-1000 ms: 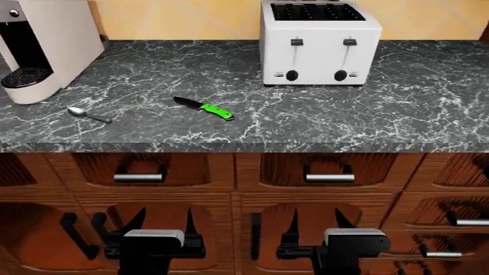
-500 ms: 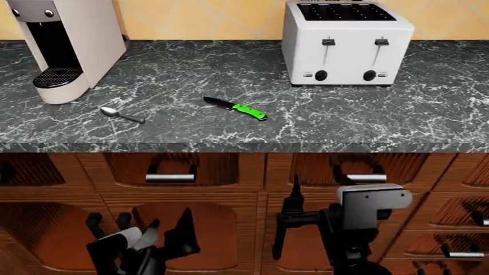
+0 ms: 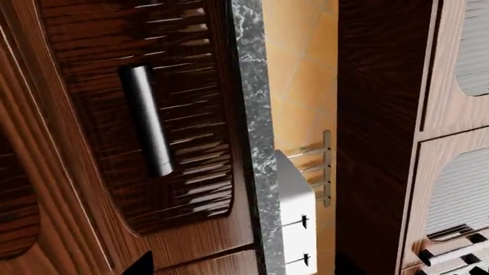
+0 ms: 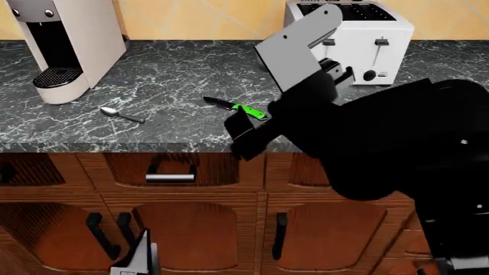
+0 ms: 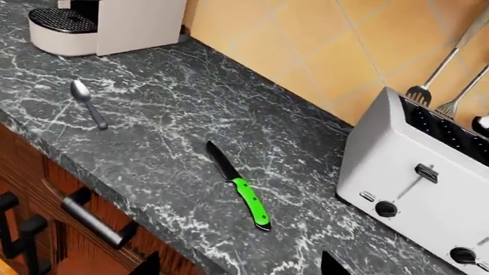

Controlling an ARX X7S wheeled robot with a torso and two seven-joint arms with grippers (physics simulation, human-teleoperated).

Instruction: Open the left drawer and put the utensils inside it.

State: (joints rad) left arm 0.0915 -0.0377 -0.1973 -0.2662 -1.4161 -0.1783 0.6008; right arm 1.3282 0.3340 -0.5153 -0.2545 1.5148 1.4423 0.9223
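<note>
A dark marble bench (image 4: 397, 114) runs under a tiled yellow wall, with wooden fronts below its edge. At ten o'clock in my head view sits the coffee machine (image 4: 65, 43); the spoon (image 4: 121, 115) lies just in front of it, clear of everything. Below, at seven o'clock, the drawer (image 4: 172, 170) is shut, its bar handle (image 4: 169, 177) untouched. My left hand (image 4: 137, 264) hangs low at six o'clock, under the handle; only one finger tip shows, so I cannot tell how far it is open. Toward centre the knife (image 4: 238, 107) lies flat, blade pointing to ten o'clock. My right hand (image 4: 246, 137) hovers well short of its green grip, empty, fingers apart in the wrist view. I judge the opening step is not yet done: next, lift the left hand to the handle, close and pull.
</note>
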